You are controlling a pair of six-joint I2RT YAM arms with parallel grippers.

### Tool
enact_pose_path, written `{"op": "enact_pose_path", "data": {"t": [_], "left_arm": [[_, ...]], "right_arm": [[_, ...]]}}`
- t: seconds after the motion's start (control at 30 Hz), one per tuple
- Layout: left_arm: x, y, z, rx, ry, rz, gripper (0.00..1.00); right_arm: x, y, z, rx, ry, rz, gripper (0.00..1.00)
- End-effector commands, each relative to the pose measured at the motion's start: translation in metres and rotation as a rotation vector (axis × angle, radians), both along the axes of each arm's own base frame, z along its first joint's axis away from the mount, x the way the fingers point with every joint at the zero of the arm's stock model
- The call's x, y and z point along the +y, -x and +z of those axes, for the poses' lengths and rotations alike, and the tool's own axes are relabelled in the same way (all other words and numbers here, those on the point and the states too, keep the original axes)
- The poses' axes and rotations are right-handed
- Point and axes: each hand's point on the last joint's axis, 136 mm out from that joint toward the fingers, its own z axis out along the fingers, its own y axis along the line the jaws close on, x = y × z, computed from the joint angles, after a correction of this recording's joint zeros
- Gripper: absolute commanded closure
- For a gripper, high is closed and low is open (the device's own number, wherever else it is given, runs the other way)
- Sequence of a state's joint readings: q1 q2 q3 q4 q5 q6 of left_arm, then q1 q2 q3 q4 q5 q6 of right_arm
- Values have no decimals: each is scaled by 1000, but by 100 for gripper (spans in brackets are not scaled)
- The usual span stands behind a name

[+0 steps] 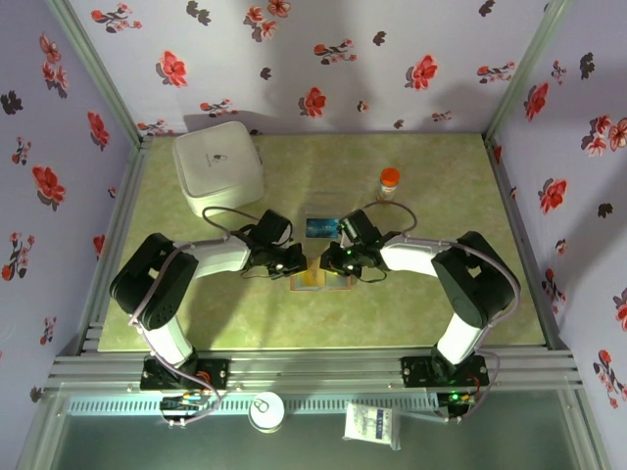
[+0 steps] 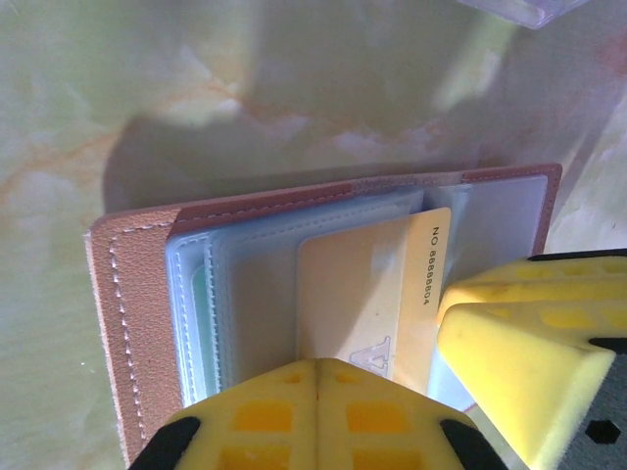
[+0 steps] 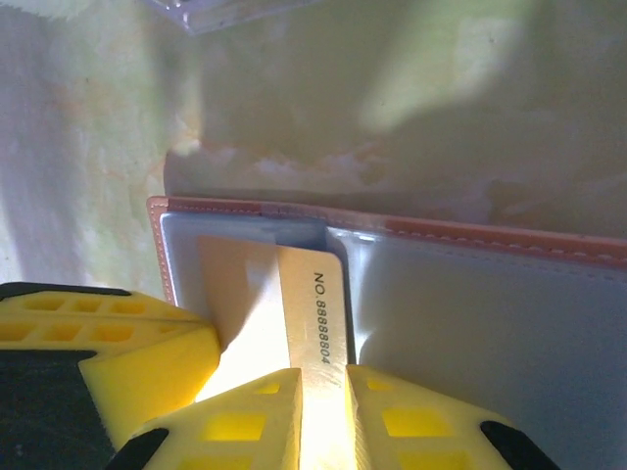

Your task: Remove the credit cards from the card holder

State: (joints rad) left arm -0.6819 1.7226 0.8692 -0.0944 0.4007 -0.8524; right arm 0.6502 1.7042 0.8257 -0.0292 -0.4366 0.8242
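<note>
Both arms were bent inward from their bases at the near edge. Their elbows folded out to the sides and their forearms met over the middle of the green marbled surface [image 1: 460,206]. The two wrists stood almost together above the small tan-brown leather card holder [image 2: 137,294]. It lay open and flat near the middle of the surface, with its clear inner pockets facing up.

The left gripper [image 2: 315,387] pointed down at the card holder. Its yellow fingers were pressed together with no gap and nothing between them. The tips sat on the pocket side, over the near end of a pale yellowish credit card [image 2: 367,284] with a number printed along one edge.

The right gripper [image 3: 323,387] stood just beside the left one, on the other side of the card. Its jaws were a narrow slit apart, and the numbered edge of the credit card showed in that slit. In the left wrist view one of its fingers touched the card's edge. Whether the tips pinched the card or only bore on it could not be told, nor how far the card sat in its pocket.

Just beyond the card holder lay a small clear plastic box [image 1: 323,227] with something blue in it. A white square container [image 1: 220,166] stood at the back left, and an orange-capped bottle [image 1: 389,182] stood to the back right.
</note>
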Motion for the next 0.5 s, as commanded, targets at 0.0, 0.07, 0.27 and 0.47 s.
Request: {"op": "enact_pose_path", "data": {"t": [0.0, 0.07, 0.27, 0.47], "left_arm": [[6, 5, -12, 17, -58, -20, 100], [6, 5, -11, 17, -57, -21, 100], [5, 4, -12, 18, -59, -22, 100], [5, 4, -12, 20, -59, -20, 100]], "right_arm": [[5, 1, -2, 30, -65, -8, 82], [6, 1, -2, 31, -76, -9, 82], [-7, 2, -12, 37, 4, -20, 80], [-10, 4, -13, 37, 23, -9, 79]]}}
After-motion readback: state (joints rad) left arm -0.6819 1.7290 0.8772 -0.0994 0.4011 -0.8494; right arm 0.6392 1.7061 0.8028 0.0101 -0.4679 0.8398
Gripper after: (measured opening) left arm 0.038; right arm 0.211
